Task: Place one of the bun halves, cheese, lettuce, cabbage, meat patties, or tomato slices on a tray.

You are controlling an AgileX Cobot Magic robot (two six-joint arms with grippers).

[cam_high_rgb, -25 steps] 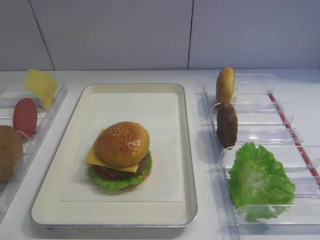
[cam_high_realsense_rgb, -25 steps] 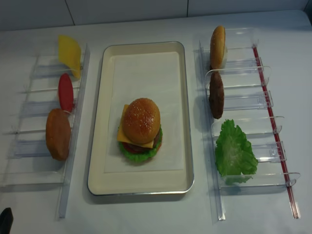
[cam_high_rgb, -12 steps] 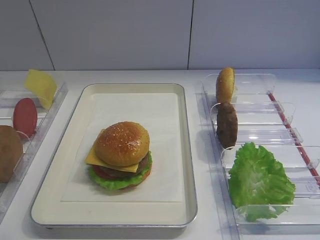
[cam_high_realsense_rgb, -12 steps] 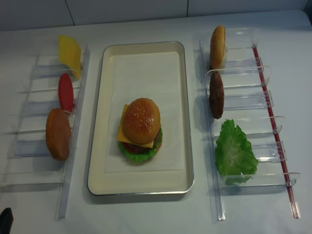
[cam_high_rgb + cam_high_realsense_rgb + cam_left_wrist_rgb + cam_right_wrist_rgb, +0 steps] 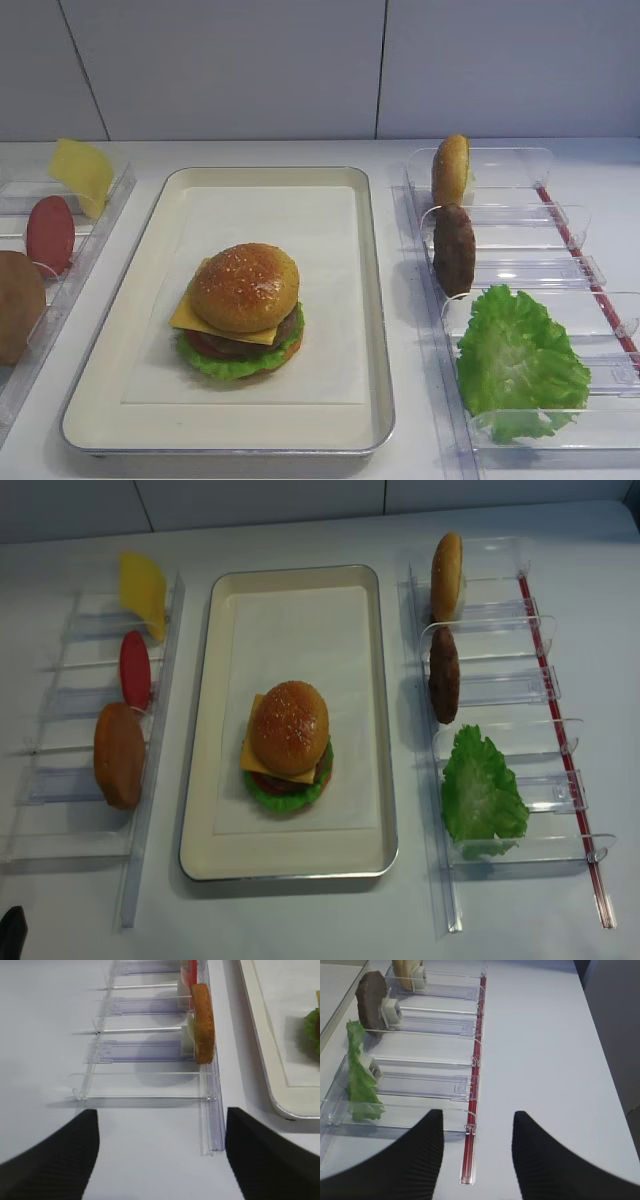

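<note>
On the silver-rimmed tray (image 5: 270,172) stands a stacked burger: a sesame bun half (image 5: 245,285) sits on top, over cheese (image 5: 185,315), a patty, tomato and lettuce. Loose pieces lean in the side racks: cheese (image 5: 143,590), a tomato slice (image 5: 134,668) and a smooth bun (image 5: 119,755) on the left; a bun half (image 5: 446,575), a meat patty (image 5: 443,675) and lettuce (image 5: 482,795) on the right. No cabbage is in view. My right gripper (image 5: 476,1125) hovers open near the right rack's front end. My left gripper (image 5: 161,1120) is open before the left rack.
The clear plastic racks (image 5: 520,215) flank the tray on both sides, and the right one has a red strip (image 5: 472,1110) along its outer edge. Bare white table lies right of that strip. A white wall closes the back.
</note>
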